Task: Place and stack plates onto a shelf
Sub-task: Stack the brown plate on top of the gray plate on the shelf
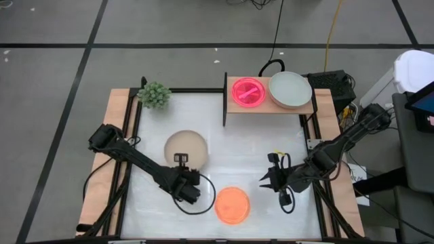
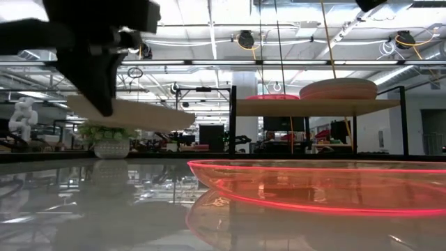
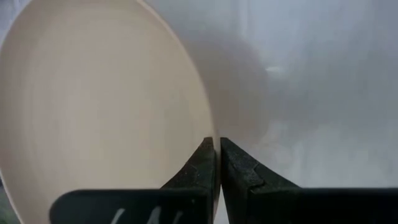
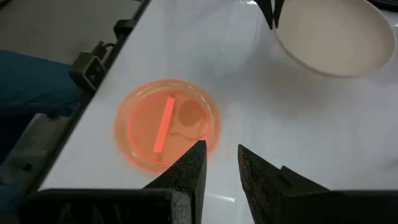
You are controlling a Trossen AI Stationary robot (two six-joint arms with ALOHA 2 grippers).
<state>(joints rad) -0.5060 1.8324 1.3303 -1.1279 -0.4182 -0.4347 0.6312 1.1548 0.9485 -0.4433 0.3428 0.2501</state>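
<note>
Beige plate (image 1: 184,149) pinched at its rim by left gripper (image 1: 180,160), raised above table (image 1: 244,146) centre, right gripper (image 1: 270,177) slightly parted, empty, near orange plate (image 1: 232,205) by front edge.

The beige plate (image 3: 99,106) runs off the left wrist view's edge, and in the low view the left gripper (image 2: 97,63) hides part of it — the orange plate (image 2: 327,185) is cut off at the right.

Two plates (image 1: 272,91) side by side on shelf (image 1: 305,108) at back, plant (image 1: 154,95) back left, one plate (image 1: 232,205) front centre
</note>
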